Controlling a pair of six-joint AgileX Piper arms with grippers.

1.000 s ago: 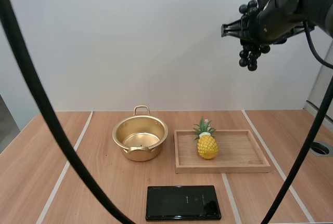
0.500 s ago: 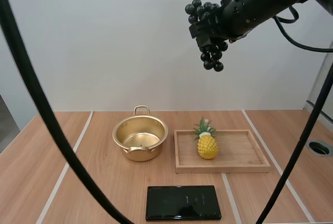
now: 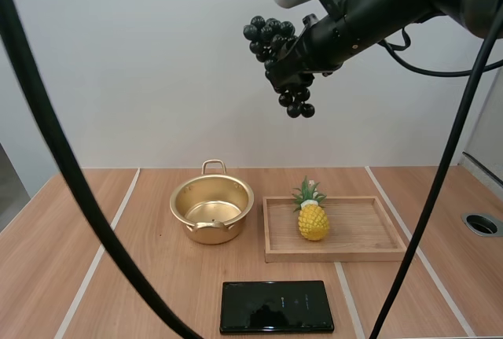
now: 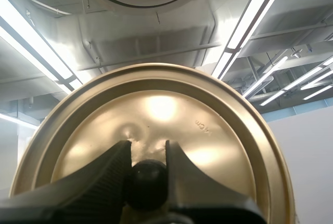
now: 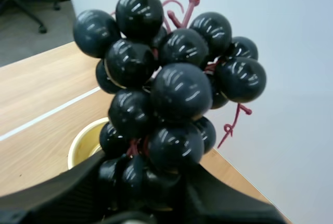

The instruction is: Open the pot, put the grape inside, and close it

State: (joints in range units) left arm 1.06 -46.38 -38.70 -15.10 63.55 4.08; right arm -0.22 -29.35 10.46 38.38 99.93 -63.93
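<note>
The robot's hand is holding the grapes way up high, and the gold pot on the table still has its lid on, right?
Not quite. The gold pot on the table is open, not covered, as the high view shows. The left hand pinches the lid by its knob. The right hand does hold the grapes way up high.

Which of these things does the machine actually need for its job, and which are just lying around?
Needed: open pot; lid, in left pincer; grapes, in right pincer.
Lying about: wooden tray; toy pineapple on it; black phone.
</note>
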